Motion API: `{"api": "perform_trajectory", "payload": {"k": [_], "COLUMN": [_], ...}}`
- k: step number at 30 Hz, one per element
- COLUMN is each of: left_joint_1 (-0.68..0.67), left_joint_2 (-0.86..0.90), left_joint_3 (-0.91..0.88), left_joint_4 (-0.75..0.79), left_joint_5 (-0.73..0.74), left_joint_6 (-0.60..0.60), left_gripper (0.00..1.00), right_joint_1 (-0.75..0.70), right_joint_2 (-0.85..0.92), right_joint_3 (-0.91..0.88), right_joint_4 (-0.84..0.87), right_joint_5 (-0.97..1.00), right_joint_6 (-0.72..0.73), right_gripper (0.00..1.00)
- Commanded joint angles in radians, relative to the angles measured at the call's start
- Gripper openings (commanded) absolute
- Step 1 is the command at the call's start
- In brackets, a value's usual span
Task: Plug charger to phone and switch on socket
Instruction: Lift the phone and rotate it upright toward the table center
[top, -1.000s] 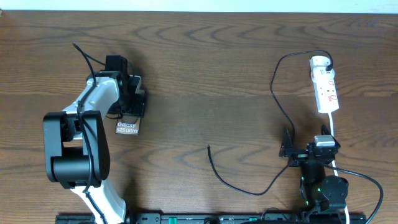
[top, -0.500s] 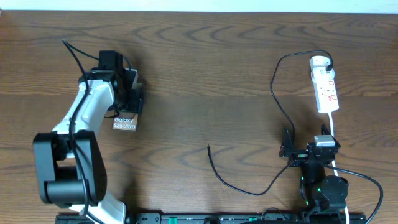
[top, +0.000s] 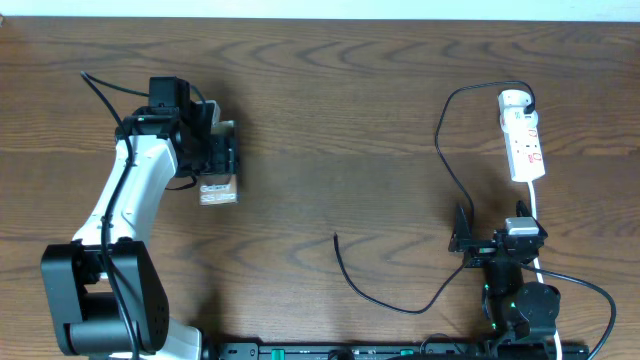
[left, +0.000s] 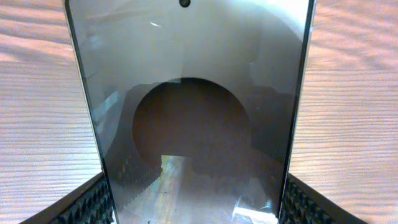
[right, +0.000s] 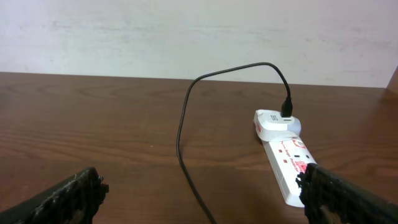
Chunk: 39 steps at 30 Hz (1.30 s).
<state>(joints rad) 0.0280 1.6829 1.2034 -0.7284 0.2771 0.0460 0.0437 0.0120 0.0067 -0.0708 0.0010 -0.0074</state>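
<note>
1. My left gripper (top: 217, 160) is clamped on the phone (top: 218, 190), at the left of the table (top: 330, 120). In the wrist view my fingers (left: 87, 205) press its long edges near the middle only. I judge a quick swing could make it pivot or slip out.
2. My right gripper (top: 463, 243) has its jaws apart and holds nothing. It sits near the cord end of the socket (top: 522, 135).
3. The charger (top: 440, 160) loops from the socket's far end to a free tip (top: 335, 238) lying mid-table, well apart from the phone.
4. The tip is tiny. Pinched skewed, it would meet the port at an angle, and forcing it could bend it or shove the phone out of my left jaws.
5. Dragging the charger could tug the light socket along and move its switches from where I reach.
6. No view shows the phone's port, so I can't tell which end should face the tip.
</note>
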Motion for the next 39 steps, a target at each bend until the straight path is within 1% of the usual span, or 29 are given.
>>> {"api": "perform_trajectory", "payload": {"k": [1,11,12,14,22,31,36,39], "left_joint_1": [-0.001,0.000,0.000,0.000,0.000,0.000,0.000,0.000], "left_joint_2": [-0.026,-0.026,-0.026,-0.026,-0.026,-0.026,-0.026,-0.026], "left_joint_3": [0.003,0.003,0.003,0.003,0.003,0.003,0.003,0.003], "left_joint_4": [0.000,0.001,0.001,0.001,0.000,0.000,0.000,0.001], "left_joint_5": [0.214,0.488,0.548,0.612,0.816,0.990,1.024,1.030], "left_joint_6": [-0.137,-0.452,-0.515,-0.583,-0.874,-1.215,-1.349,-1.405], "left_gripper": [0.07,0.07,0.07,0.07,0.07,0.08,0.07,0.07], "right_joint_1": [0.008,0.008,0.008,0.008,0.008,0.008,0.008,0.008], "right_joint_2": [-0.005,-0.005,-0.005,-0.005,-0.005,-0.005,-0.005,-0.005], "right_joint_3": [-0.001,-0.001,-0.001,-0.001,-0.001,-0.001,-0.001,-0.001], "right_joint_4": [-0.004,-0.004,-0.004,-0.004,-0.004,-0.004,-0.004,-0.004], "right_joint_5": [0.012,0.012,0.012,0.012,0.012,0.012,0.012,0.012], "right_joint_6": [0.011,0.011,0.011,0.011,0.011,0.011,0.011,0.011], "right_gripper": [0.99,0.99,0.99,0.99,0.99,0.99,0.99,0.99]}}
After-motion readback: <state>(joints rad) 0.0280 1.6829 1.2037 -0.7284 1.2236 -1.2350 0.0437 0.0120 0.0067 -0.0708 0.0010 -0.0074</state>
